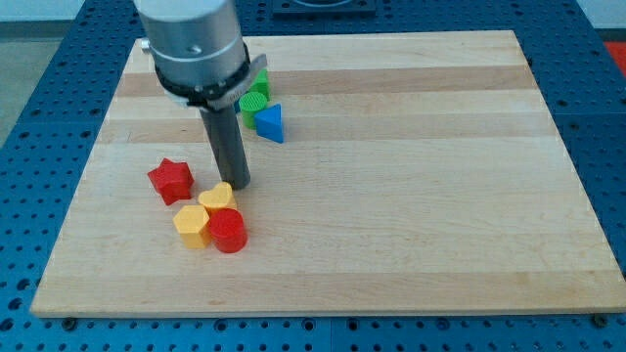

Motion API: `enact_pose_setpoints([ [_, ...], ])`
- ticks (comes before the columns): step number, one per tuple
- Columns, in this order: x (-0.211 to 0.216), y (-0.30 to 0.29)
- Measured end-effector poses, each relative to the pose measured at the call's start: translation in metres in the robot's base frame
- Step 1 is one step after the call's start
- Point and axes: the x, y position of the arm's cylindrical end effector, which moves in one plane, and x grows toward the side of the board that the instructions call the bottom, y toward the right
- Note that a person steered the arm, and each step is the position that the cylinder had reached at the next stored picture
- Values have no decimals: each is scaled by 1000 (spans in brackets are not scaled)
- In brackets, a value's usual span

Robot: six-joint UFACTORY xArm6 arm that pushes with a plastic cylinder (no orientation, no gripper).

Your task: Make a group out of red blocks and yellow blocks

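Nearest the view's bottom, a red cylinder block [229, 233] touches a yellow block [192, 226] on the wooden tabletop [411, 196], with a yellow heart block [217, 198] snug behind them. The red star block [170, 180] sits just apart toward the view's left. They look light, hard and smooth, likely to slide when nudged low on a flat side. The tip [239, 185] stands just behind the heart; no pincer exists to judge. Farther back rest blue [269, 122] and green [254, 101] blocks.

Arm housing [191, 44] cut off at the view's top, hiding part of green block [253, 101], shape unclear.
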Motion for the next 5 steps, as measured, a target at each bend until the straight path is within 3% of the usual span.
enact_pose_setpoints([
  [1, -43, -7],
  [2, -58, -70],
  [3, -21, -80],
  [4, 17, -47],
  [5, 17, -47],
])
